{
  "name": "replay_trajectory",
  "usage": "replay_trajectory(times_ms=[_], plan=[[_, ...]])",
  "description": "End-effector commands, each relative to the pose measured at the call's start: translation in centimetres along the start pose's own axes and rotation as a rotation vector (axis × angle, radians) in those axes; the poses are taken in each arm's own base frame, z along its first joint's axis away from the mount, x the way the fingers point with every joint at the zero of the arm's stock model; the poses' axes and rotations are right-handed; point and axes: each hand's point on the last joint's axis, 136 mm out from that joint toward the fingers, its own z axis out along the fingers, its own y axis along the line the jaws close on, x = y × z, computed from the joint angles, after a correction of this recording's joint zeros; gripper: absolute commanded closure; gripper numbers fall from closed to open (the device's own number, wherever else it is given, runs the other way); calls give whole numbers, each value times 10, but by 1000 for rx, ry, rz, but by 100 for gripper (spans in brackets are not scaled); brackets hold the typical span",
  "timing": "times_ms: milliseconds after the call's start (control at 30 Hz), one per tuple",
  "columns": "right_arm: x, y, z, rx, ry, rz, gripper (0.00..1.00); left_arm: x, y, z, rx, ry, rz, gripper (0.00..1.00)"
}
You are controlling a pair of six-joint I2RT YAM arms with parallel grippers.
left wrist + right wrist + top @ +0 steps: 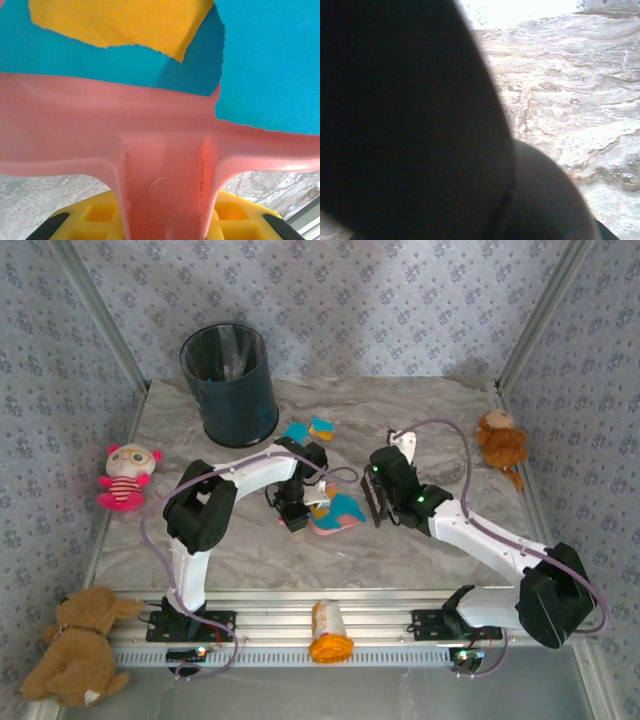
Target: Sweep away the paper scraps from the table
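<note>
Most paper scraps sit in the pink dustpan; a few lie on the counter beyond it. Left jaws pinch its handle, bracing it; right jaws, beside it, press together on a dark brush, likely for sweeping.

A large dark shape, blurred and too close to identify, covers the left and lower middle of the frame, its curved edge running from the top centre down towards the lower right. Past that edge, the grey-beige veined tabletop takes up the right side. The top centre is washed out to bright white.
</note>
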Motion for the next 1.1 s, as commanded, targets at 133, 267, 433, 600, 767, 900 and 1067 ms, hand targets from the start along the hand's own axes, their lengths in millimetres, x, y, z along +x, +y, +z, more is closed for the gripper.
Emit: replay_trajectory(times_ms=[133, 267, 433, 600, 767, 900, 1067], plan=[[13, 31, 12, -56, 24, 38, 100, 10, -14, 11, 57, 65, 24, 100], [11, 46, 15, -111, 29, 37, 100, 12, -15, 14, 67, 76, 28, 100], [2, 63, 10, -176, 30, 13, 100, 10, -8, 16, 32, 74, 15, 100], [-9, 74, -2, -242, 20, -4, 100, 2, -2, 13, -2, 46, 12, 100], [-19, 78, -11, -281, 7, -15, 100, -1, 3, 11, -21, 34, 15, 100], [-27, 79, -17, -291, -11, -16, 100, -3, 3, 11, -25, 23, 14, 100], [-41, 75, -26, -297, -49, 11, 100, -4, 4, 9, -27, -1, 6, 100]])
